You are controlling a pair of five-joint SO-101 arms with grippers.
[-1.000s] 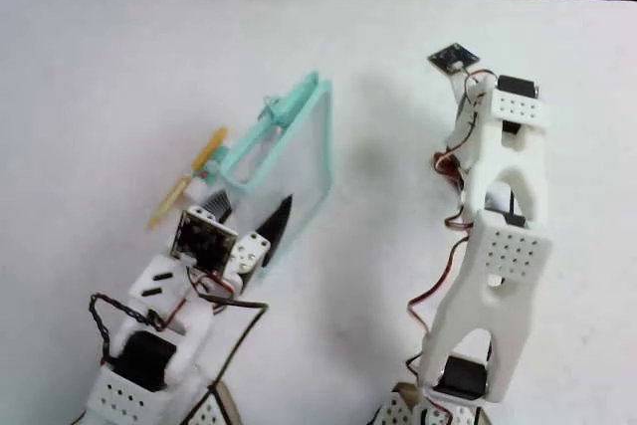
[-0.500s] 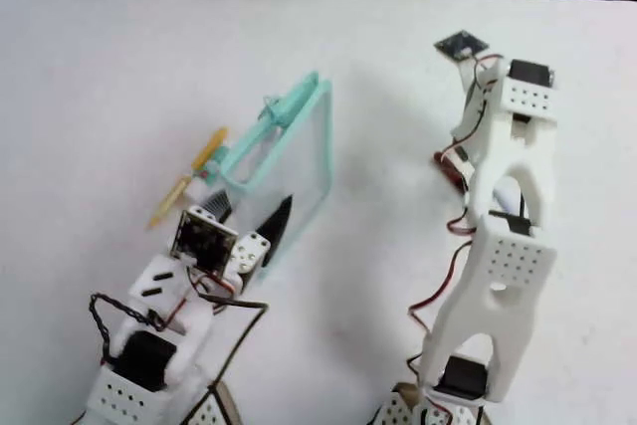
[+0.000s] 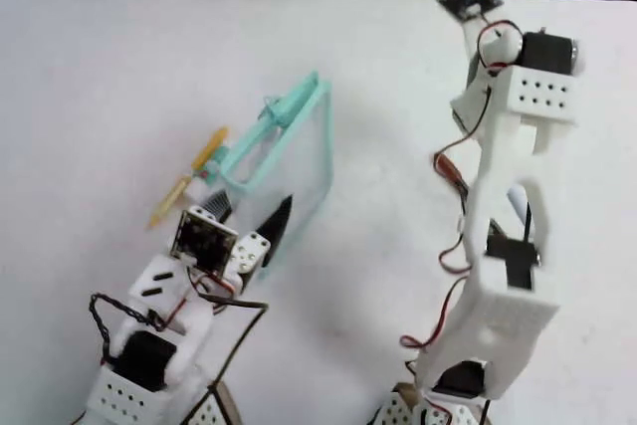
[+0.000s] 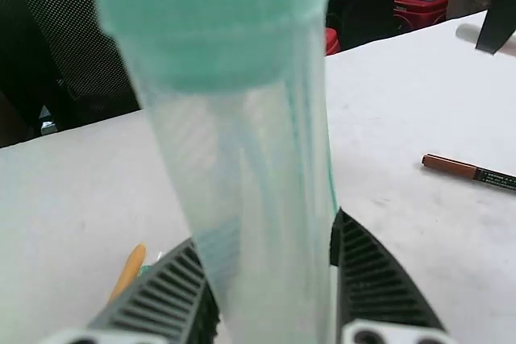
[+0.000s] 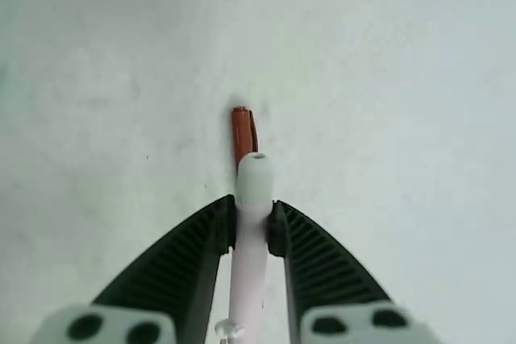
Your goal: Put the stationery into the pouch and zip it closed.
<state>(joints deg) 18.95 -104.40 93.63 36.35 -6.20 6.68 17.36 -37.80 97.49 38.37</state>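
Your left hand [image 4: 266, 239] is clamped on the pouch [image 4: 242, 159]. Both ribbed black jaws press against the clear plastic at its lower end, with only the pouch's thickness between them. The pouch rises from the jaws with its teal zipper band at the far end. In the high view it stands tilted off the white tabletop [image 3: 100, 67], teal edge pointing away from your left arm. You cannot tell from these views whether the zipper is open or shut.

A yellow pencil [image 3: 189, 176] lies on the tabletop just beside the pouch, on the side away from your right arm. It also peeks out next to one jaw in the left wrist view.

Your right hand [image 5: 252, 205] is closed on a white pen [image 5: 256, 168]. The two jaws pinch its barrel from either side, and its rounded tip sticks out a little past the fingertips. Just beyond that tip, and in line with it, is the end of a red-brown pen [image 5: 243, 130] on the tabletop. Whether the white pen touches it cannot be told.

In the high view your right arm is stretched toward the far edge of the tabletop, well apart from the pouch. The left wrist view shows the red-brown pen lying flat on the tabletop, off to the side of the pouch.
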